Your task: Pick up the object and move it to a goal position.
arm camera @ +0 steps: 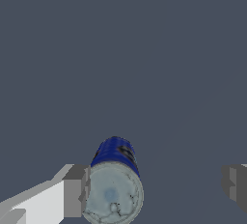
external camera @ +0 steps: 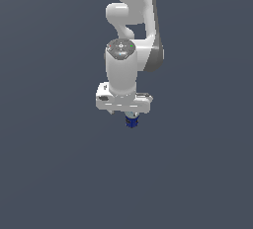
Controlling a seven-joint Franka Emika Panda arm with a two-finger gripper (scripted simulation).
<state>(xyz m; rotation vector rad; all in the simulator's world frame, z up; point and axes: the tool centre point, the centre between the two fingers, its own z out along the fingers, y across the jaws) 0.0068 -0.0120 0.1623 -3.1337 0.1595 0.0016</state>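
The object is a small blue can with a pale grey lid and a dark label patch. It stands between my two fingers in the wrist view. One grey finger is right beside the can, seemingly touching it. The other finger is far from it, with a wide gap. My gripper is open. In the exterior view the can peeks out just below the white hand of the gripper, whose fingers are hidden by the hand.
A plain dark grey floor lies all around. The white arm rises behind the hand in the exterior view. No other objects show.
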